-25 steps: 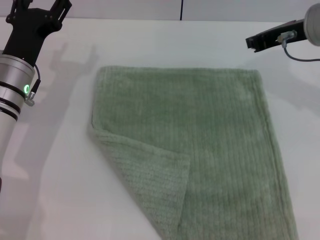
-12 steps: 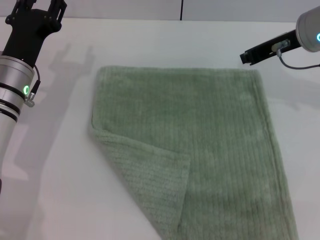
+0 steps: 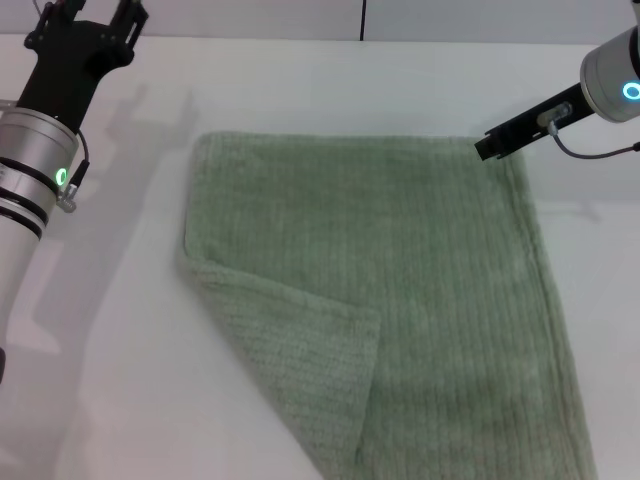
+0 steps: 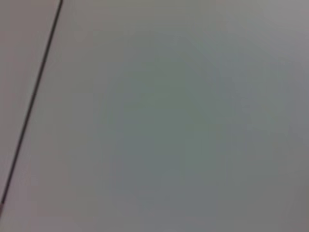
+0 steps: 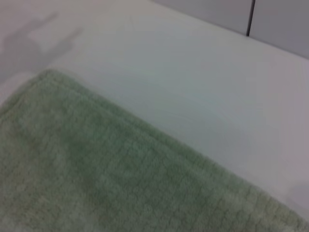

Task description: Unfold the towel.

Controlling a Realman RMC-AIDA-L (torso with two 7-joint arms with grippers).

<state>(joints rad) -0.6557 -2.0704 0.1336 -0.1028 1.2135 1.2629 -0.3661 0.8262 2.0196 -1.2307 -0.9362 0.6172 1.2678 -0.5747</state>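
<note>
a: across the middle of the white table [image 3: 330, 90] lies the towel [image 3: 420, 280], spread mostly flat, though its near-left corner [image 3: 300, 360] is turned back onto itself in a triangular flap. i'd judge that flap is what's left to undo.

b: and why is the right gripper [image 3: 484, 148] where it is?

a: it sits at the towel's far-right corner, just above or touching the hem; i can't tell which. from that spot it could pin or pinch the corner while the cloth gets pulled out, but that's my guess. it shows edge-on as a dark bar, so i cannot tell whether its fingers are apart or together.

b: the left one?

a: the left gripper [image 3: 85, 15] hangs well off the towel's far-left corner, over bare table, nowhere near the fold. its dark prongs look spread with nothing between them. its wrist camera sees only blank grey surface and a thin dark seam.

b: what's the cloth like?

a: sage-green terry, soft and nubby, with fine ribbed lines running its length and a thicker rolled hem [image 5: 159, 140] along the edge. the turned-back flap shows a slightly coarser, paler weave. it looks limp, so i'd expect it to drape and drag rather than hold shape.
</note>
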